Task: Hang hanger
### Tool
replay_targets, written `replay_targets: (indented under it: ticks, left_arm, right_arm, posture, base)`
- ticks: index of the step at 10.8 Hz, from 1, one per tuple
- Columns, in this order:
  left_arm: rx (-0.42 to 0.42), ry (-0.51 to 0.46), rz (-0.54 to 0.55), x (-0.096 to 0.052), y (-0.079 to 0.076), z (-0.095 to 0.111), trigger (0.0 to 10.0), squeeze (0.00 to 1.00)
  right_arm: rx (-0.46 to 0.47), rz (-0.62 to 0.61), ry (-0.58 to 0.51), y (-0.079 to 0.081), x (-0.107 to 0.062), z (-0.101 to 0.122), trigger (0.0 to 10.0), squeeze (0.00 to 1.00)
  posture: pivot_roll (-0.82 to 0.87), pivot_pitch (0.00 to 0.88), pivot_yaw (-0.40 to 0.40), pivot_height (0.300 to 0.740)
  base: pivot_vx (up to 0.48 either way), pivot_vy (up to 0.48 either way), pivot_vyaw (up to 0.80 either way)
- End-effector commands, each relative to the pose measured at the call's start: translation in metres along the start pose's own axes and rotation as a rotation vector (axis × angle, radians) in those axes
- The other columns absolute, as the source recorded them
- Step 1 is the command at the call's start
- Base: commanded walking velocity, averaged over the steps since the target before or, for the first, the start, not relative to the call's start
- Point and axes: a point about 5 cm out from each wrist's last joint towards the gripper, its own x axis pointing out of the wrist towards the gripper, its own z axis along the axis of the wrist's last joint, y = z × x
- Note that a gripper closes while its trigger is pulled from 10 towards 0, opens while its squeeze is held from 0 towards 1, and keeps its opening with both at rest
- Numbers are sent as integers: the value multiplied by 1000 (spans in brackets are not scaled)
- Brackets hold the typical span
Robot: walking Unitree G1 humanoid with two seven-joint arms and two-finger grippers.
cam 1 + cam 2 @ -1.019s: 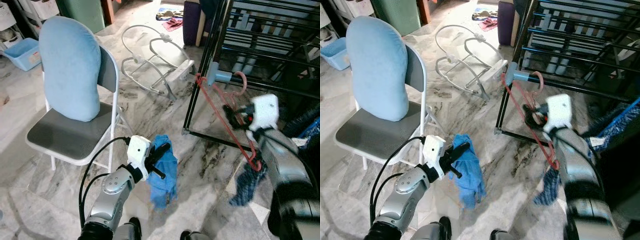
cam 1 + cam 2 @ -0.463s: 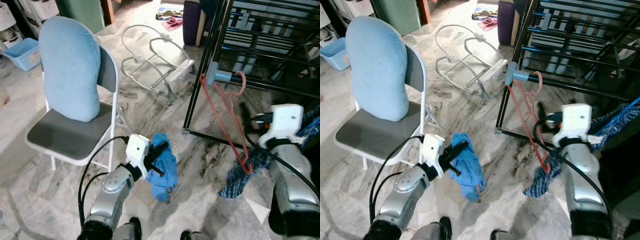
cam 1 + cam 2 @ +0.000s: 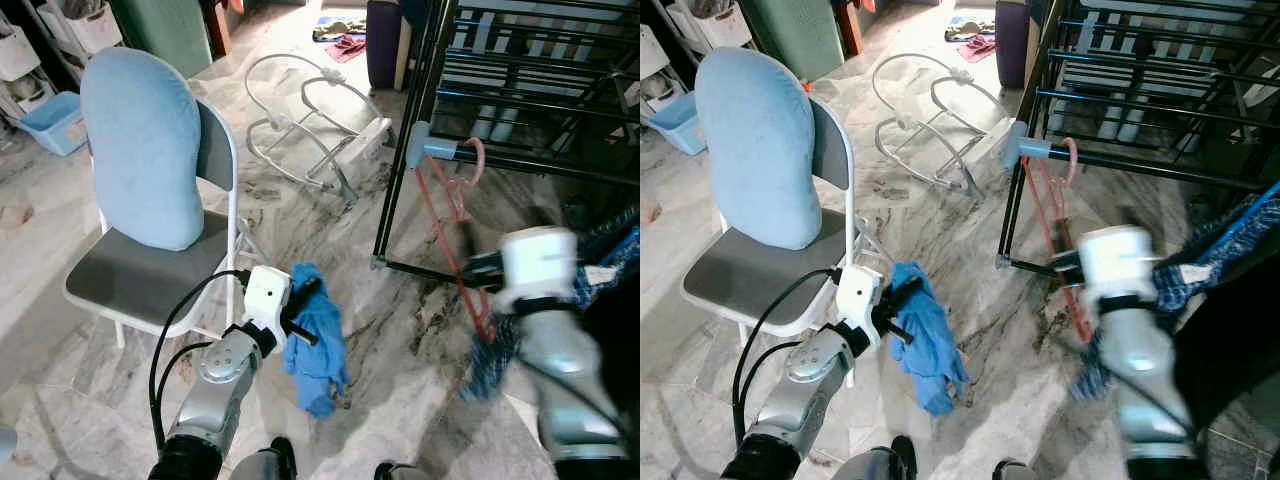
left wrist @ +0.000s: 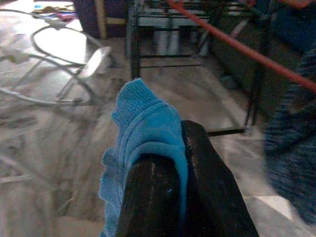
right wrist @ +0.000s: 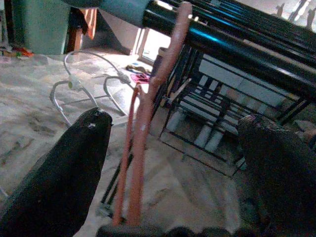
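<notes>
No writing or label can be read anywhere. At the far left, a light blue bin (image 3: 52, 122) sits on the floor beside white storage drawers (image 3: 20, 50). Next comes a white folding chair (image 3: 150, 275) with a grey seat and a pale blue cushion (image 3: 143, 150) propped upright against its back. In front of the chair, the left gripper (image 4: 180, 190) is clamped shut on a blue cloth (image 3: 315, 335), which hangs from between its fingers above the floor. Further back, a white wire bouncer frame (image 3: 305, 120) lies on the floor, and past it a few clothes (image 3: 345, 38) are scattered near a dark purple case (image 3: 382, 40). The marble floor (image 3: 300, 225) is grey and white with dark veins. To the right stands a black metal drying rack (image 3: 520, 90) with a teal corner joint (image 3: 425, 148). The red hanger (image 3: 455, 215) is hooked over the rack's upper front rail just beside that joint and hangs down tilted. The right gripper (image 5: 180, 143) is spread wide, holding nothing, with the hanger's neck between its fingers without touching them. Beside the blurred right arm, a dark blue knitted garment (image 3: 500, 345) hangs down
</notes>
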Motion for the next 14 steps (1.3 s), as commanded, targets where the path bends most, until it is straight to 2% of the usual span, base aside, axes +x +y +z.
replay_targets:
  ticks: [1,2,3,4,5,7,8,9,10,14]
  left_arm:
    - [12,-6,39,1,5,2,10000,0]
    - [3,-16,68,-1,10,3,10000,0]
    - [-11,-19,92,-4,14,2,10000,0]
    - [-15,-18,116,-7,17,1,10000,0]
    - [-17,-19,122,-7,17,0,10000,0]
    - [-12,-16,116,-5,16,0,10000,0]
    - [-13,-19,115,-2,16,1,10000,0]
    - [-14,-22,116,-1,15,2,10000,0]
    - [-18,-25,116,-1,14,2,10000,0]
    - [-23,-14,121,-4,14,-2,10000,0]
  right_arm:
    - [6,-9,-18,4,0,7,10000,141]
    - [76,-106,15,-1,1,5,10000,0]
    - [107,-200,55,-5,-2,-2,10000,0]
    - [138,-244,68,-7,-7,-7,10000,0]
    - [142,-275,85,-9,-13,-11,0,0]
    - [146,-273,118,-11,-17,-17,0,0]
    - [142,-268,117,-10,-16,-17,10000,0]
    - [145,-264,114,-9,-15,-16,10000,0]
    - [191,-266,104,-5,-15,-15,10000,1000]
    - [267,-225,97,7,-15,-14,10000,1000]
  posture:
    - [-93,160,70,740]
    - [-76,161,57,740]
    - [-70,163,51,740]
    - [-63,165,41,740]
    - [-68,165,37,740]
    - [-79,164,34,740]
    - [-83,161,35,740]
    - [-83,161,34,740]
    - [-80,161,36,740]
    - [-74,168,38,740]
  base:
    - [0,0,0]
    - [0,0,0]
    - [0,0,0]
    - [0,0,0]
    - [0,0,0]
    - [0,0,0]
    - [0,0,0]
    - [0,0,0]
    - [0,0,0]
    - [0,0,0]
